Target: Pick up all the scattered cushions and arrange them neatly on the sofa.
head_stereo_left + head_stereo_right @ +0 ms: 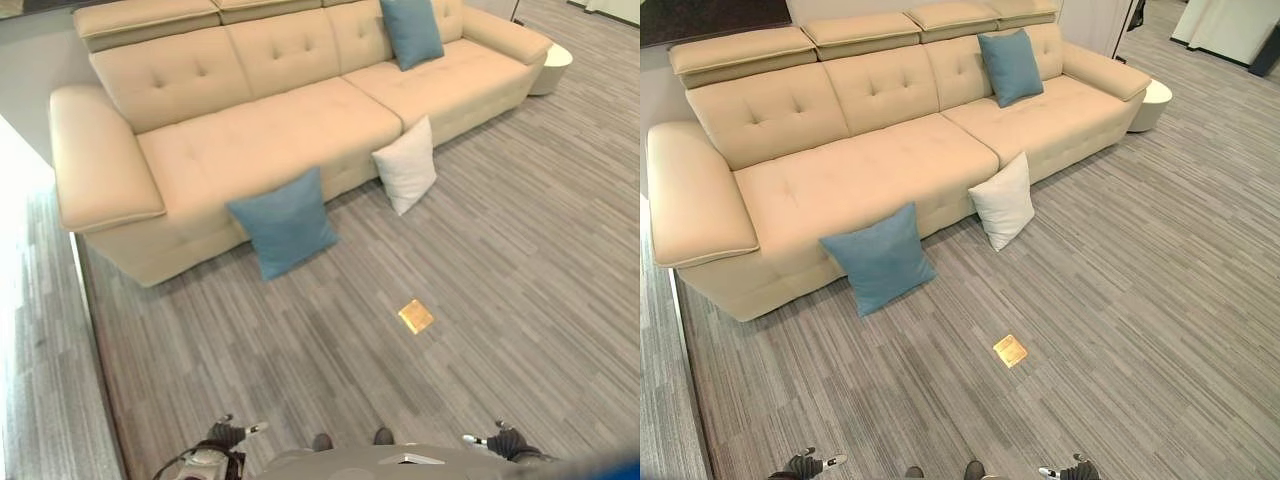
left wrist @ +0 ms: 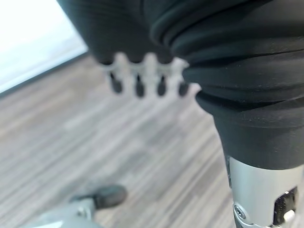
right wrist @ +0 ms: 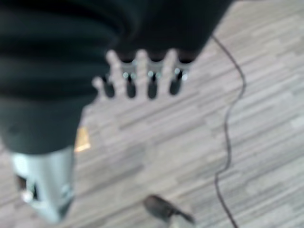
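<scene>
While both the left hand (image 2: 142, 78) and the right hand (image 3: 142, 78) hang relaxed and hold nothing, the blue cushion (image 1: 880, 257) and the white cushion (image 1: 1003, 200) lean on the floor against the sofa (image 1: 860, 170), with another blue cushion (image 1: 1009, 66) already on the seat. Best to walk up close to the nearer blue one first, then take it by its two side edges so it lifts level.

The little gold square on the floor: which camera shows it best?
The right eye view: the gold square lies whole on open floor, in front of the white cushion. The left eye view shows it equally whole. The right wrist view catches an orange blur beside the right hand, likely the same square.
</scene>
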Motion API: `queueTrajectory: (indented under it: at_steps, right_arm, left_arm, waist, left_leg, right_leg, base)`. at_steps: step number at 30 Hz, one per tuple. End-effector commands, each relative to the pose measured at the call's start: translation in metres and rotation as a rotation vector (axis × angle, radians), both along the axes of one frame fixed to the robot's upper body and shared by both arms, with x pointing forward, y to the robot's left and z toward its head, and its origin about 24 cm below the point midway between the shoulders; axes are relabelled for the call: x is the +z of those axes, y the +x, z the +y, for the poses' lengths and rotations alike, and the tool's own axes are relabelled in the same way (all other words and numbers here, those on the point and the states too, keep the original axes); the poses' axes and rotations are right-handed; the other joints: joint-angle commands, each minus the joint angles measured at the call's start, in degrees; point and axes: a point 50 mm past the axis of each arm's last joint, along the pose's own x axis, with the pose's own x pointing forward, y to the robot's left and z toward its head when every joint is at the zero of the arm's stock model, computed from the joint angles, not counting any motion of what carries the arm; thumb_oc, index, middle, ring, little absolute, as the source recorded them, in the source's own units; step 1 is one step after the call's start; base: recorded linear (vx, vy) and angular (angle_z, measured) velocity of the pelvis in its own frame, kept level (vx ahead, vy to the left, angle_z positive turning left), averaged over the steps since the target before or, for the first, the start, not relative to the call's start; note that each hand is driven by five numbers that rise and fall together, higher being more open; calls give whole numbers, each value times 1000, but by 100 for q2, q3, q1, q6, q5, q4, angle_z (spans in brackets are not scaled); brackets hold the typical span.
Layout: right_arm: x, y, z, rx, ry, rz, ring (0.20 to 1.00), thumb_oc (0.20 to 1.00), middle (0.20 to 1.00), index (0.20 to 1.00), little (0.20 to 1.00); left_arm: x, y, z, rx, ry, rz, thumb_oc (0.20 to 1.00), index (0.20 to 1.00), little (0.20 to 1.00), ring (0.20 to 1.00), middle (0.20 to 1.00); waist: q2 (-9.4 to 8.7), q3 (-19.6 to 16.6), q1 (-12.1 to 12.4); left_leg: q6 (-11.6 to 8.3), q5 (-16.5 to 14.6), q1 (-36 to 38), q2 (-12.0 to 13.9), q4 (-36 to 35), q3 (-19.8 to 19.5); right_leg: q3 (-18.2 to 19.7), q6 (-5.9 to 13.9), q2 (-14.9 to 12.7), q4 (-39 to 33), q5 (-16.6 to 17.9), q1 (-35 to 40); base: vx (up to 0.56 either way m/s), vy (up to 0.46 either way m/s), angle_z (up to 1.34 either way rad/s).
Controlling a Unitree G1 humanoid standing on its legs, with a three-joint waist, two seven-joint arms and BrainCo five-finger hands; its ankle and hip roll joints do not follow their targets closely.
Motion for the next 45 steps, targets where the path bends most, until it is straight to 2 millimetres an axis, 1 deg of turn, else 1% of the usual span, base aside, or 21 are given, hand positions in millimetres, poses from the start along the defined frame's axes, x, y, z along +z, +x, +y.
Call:
queueTrajectory:
  at_steps: [1, 5, 10, 19, 27, 28, 29, 32, 33, 34, 35, 37, 40, 41, 42, 43, 44, 45]
  right_arm:
    - [5, 6, -15, -2, -49, 12, 1000, 1000, 1000, 1000, 1000]
    - [3, 5, -11, 19, -37, 25, 1000, 1000, 1000, 1000, 1000]
    - [2, 8, -5, 39, -17, 22, 1000, 1000, 1000, 1000, 1000]
    - [1, 6, -2, 53, -11, 27, 1000, 1000, 1000, 1000, 1000]
    - [2, 12, 1, 66, 3, 4, 1000, 1000, 1000, 1000, 1000]
    - [3, 20, 4, 89, 10, -15, 1000, 1000, 1000, 1000, 1000]
    - [3, 20, 4, 90, 11, -16, 1000, 1000, 1000, 1000, 1000]
    - [4, 29, 7, 109, 16, -36, 1000, 1000, 1000, 1000, 1000]
    - [4, 29, 7, 109, 16, -36, 1000, 1000, 1000, 1000, 1000]
    - [6, 35, 8, 118, 16, -49, 1000, 1000, 1000, 1000, 1000]
    - [6, 35, 8, 118, 16, -49, 1000, 1000, 1000, 1000, 1000]
    - [7, 41, 9, 130, 15, -61, 1000, 1000, 1000, 1000, 1000]
    - [9, 48, 9, 144, 12, -80, 1000, 1000, 1000, 1000, 1000]
    - [10, 48, 9, 144, 12, -80, 1000, 1000, 1000, 1000, 1000]
    - [10, 50, 10, 148, 15, -85, 1000, 1000, 1000, 1000, 1000]
    - [10, 52, 10, 149, 16, -94, 1000, 1000, 1000, 1000, 1000]
    - [11, 54, 11, 151, 18, -100, 1000, 1000, 1000, 1000, 1000]
    - [11, 54, 11, 151, 18, -100, 1000, 1000, 1000, 1000, 1000]
  left_arm:
    - [1, 11, -1, -23, 3, 1, 1000, 1000, 1000, 1000, 1000]
    - [0, 14, -7, -10, -40, -16, 1000, 1000, 1000, 1000, 1000]
    - [-1, 16, -13, -61, -51, -7, 1000, 1000, 1000, 1000, 1000]
    - [-1, 15, -15, -79, -52, 0, 1000, 1000, 1000, 1000, 1000]
    - [-2, 15, -18, -82, -61, 3, 1000, 1000, 1000, 1000, 1000]
    - [-2, 16, -19, -74, -69, -4, 1000, 1000, 1000, 1000, 1000]
    - [-2, 15, -18, -71, -69, -3, 1000, 1000, 1000, 1000, 1000]
    - [-1, 19, -19, -73, -72, -14, 1000, 1000, 1000, 1000, 1000]
    - [-1, 19, -19, -73, -72, -14, 1000, 1000, 1000, 1000, 1000]
    - [0, 22, -19, -67, -73, -25, 1000, 1000, 1000, 1000, 1000]
    - [0, 22, -19, -67, -73, -25, 1000, 1000, 1000, 1000, 1000]
    - [0, 22, -19, -64, -80, -28, 1000, 1000, 1000, 1000, 1000]
    - [1, 24, -17, -66, -72, -35, 1000, 1000, 1000, 1000, 1000]
    - [1, 24, -17, -66, -72, -35, 1000, 1000, 1000, 1000, 1000]
    - [1, 25, -16, -64, -71, -38, 1000, 1000, 1000, 1000, 1000]
    - [2, 27, -14, -57, -71, -47, 1000, 1000, 1000, 1000, 1000]
    - [3, 29, -13, -56, -69, -54, 1000, 1000, 1000, 1000, 1000]
    - [3, 29, -13, -56, -69, -54, 1000, 1000, 1000, 1000, 1000]
  waist:
    - [-14, -24, 88]
    - [-23, -30, 95]
    - [-37, -16, 78]
    - [-45, -5, 65]
    - [-30, 34, 47]
    - [-46, 91, 95]
    - [-52, 95, 104]
    - [-103, 143, 177]
    - [-104, 142, 177]
    - [-127, 174, 239]
    - [-127, 173, 239]
    - [-126, 237, 309]
    - [-121, 345, 340]
    - [-124, 345, 343]
    - [-116, 388, 330]
    - [-82, 445, 312]
    - [-65, 472, 273]
    - [-66, 476, 273]
  left_leg:
    - [-502, 296, -41, 622, 50, 568]
    - [-495, 291, -43, 614, 50, 532]
    - [-490, 281, -33, 618, 50, 547]
    - [-474, 240, 24, 614, 50, 582]
    - [-418, 160, 83, 578, 50, 618]
    - [-308, 107, 173, 517, 50, 630]
    - [-299, 104, 175, 509, 50, 640]
    - [-172, 40, 116, 365, 118, 596]
    - [-172, 39, 114, 364, 119, 596]
    - [-72, -73, 33, 270, 247, 567]
    - [-72, -73, 32, 270, 248, 567]
    - [42, -147, -36, 166, 328, 525]
    - [167, -179, -46, 68, 337, 464]
    - [169, -179, -48, 65, 337, 467]
    - [204, -199, -30, 47, 332, 420]
    - [249, -226, 11, 40, 333, 324]
    - [263, -241, 52, 39, 321, 265]
    - [262, -244, 58, 38, 320, 266]
  right_leg:
    - [-151, 846, -488, 23, 34, 140]
    - [-182, 842, -494, 23, 20, 163]
    - [-167, 841, -490, 23, 18, 163]
    - [-111, 840, -487, 23, 5, 182]
    - [-44, 863, -525, 23, 7, 184]
    - [91, 874, -558, 23, 43, 190]
    - [104, 875, -565, 23, 49, 189]
    - [187, 939, -696, 69, 105, 163]
    - [187, 940, -697, 69, 104, 162]
    - [246, 998, -804, 220, 114, 62]
    - [246, 998, -804, 220, 114, 62]
    - [315, 1085, -958, 599, 157, -167]
    - [471, 1155, -1074, 1305, 328, -517]
    - [477, 1157, -1077, 1317, 322, -527]
    - [527, 1145, -1085, 1585, 374, -653]
    - [640, 1095, -1013, 1971, 382, -833]
    - [753, 1058, -880, 2083, 349, -1003]
    - [755, 1058, -882, 2100, 337, -1006]
  base:
    - [1, 1, 3]
    - [0, 0, 1]
    - [0, 0, 0]
    - [3, 0, 0]
    - [16, 9, 0]
    - [61, 67, -5]
    - [100, 116, -17]
    - [60, 108, -14]
    - [72, 195, -5]
    - [43, 120, -1]
    - [65, 204, -2]
    - [31, 164, -4]
    - [18, 137, -9]
    - [17, 86, -6]
    - [74, 103, 7]
    - [117, 130, 16]
    - [102, 93, 10]
    - [136, 44, 12]
